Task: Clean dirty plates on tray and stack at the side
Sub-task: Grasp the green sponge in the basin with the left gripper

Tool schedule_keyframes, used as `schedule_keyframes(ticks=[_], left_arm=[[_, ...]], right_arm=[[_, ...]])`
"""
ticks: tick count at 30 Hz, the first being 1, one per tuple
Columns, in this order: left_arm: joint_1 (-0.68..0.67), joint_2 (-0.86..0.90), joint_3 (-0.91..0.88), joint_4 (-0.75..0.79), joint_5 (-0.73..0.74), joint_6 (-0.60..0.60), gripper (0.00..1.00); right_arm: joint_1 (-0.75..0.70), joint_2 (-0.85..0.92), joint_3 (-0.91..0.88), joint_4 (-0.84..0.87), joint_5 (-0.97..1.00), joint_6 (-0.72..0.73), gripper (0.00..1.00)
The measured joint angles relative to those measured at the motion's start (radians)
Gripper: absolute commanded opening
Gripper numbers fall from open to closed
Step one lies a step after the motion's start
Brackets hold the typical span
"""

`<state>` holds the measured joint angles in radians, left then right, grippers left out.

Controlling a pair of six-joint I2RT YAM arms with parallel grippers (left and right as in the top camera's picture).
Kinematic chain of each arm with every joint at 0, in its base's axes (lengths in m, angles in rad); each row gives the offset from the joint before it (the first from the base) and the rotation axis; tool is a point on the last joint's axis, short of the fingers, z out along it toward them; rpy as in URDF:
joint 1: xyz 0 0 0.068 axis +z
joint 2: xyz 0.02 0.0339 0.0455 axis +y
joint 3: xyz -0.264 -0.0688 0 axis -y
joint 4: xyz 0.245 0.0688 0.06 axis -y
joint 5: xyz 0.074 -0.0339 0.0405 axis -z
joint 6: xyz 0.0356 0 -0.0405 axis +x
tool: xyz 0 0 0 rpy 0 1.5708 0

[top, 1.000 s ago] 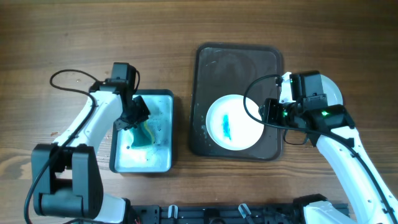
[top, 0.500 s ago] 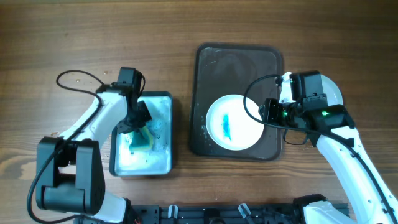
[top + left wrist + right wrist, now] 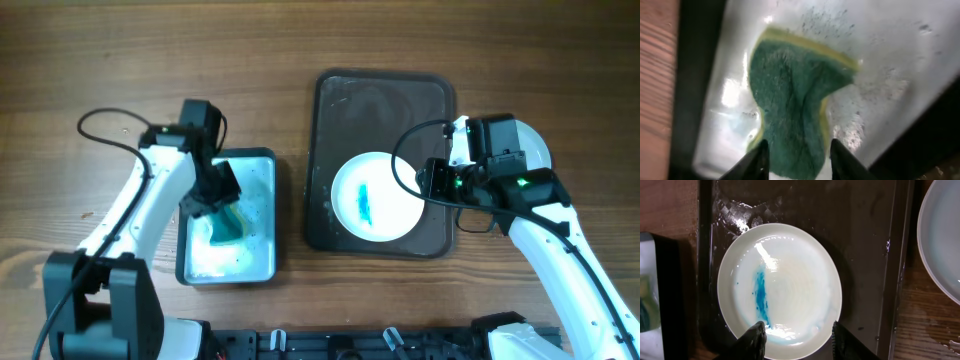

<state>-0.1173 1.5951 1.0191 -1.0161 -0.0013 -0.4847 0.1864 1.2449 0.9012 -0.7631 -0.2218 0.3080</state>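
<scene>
A white plate [image 3: 375,197] with a blue smear lies on the dark tray [image 3: 380,100]; it also shows in the right wrist view [image 3: 790,280]. My right gripper [image 3: 800,341] is open and empty, its fingers well above the plate's near rim [image 3: 432,183]. My left gripper [image 3: 214,192] is over the teal basin [image 3: 275,215], open above a green and yellow sponge [image 3: 790,100]. The bent sponge [image 3: 228,226] lies on the wet white basin floor.
A clean white plate [image 3: 541,150] sits on the wooden table right of the tray, partly under my right arm; its rim shows in the right wrist view [image 3: 940,245]. The basin's dark wall [image 3: 695,75] is close on the left of the sponge. The tray is wet.
My left arm has swung slightly within the basin and the sponge has hardly moved. The right arm and plate have not moved.
</scene>
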Motion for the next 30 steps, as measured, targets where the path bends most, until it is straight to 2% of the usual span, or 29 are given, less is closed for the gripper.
schedule_keyframes(ticks=[3,5,11,16,23,30], left_arm=[[0.000,0.000,-0.123,0.128,0.004,-0.017,0.18],[0.000,-0.002,-0.180,0.205,0.004,-0.029,0.04],[0.000,-0.013,-0.199,0.226,0.003,-0.041,0.04],[0.000,-0.009,-0.136,0.103,0.003,-0.024,0.04],[0.000,-0.045,0.115,-0.095,-0.001,0.013,0.04],[0.000,-0.164,0.258,-0.155,-0.009,0.039,0.04]], right_arm=[[0.000,0.000,0.000,-0.001,-0.002,0.000,0.53],[0.000,0.000,0.000,0.000,0.008,0.001,0.56],[-0.003,0.000,0.000,0.001,0.093,0.050,0.57],[-0.035,0.002,0.000,-0.002,0.111,0.066,0.57],[-0.088,0.111,0.000,0.000,0.053,0.019,0.59],[-0.098,0.269,0.000,0.040,0.001,-0.022,0.55]])
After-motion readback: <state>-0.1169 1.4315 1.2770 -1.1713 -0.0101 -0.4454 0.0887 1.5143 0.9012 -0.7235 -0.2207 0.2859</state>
